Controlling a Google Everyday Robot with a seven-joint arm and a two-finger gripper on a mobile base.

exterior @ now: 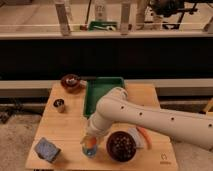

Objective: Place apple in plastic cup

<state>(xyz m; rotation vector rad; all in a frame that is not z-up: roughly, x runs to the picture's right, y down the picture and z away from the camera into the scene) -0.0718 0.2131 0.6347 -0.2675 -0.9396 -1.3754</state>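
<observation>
My gripper is at the end of the white arm that reaches in from the right, near the table's front edge. It hangs straight over the clear plastic cup. The yellow-orange apple shows at the cup's mouth, just under the gripper. I cannot tell whether the apple rests in the cup or is still held. The arm hides the gripper's upper part.
A dark brown bowl stands just right of the cup. An orange carrot-like stick lies beyond it. There is a green tray at the back, a second bowl back left, a small dark metal cup left, and a blue-grey sponge front left.
</observation>
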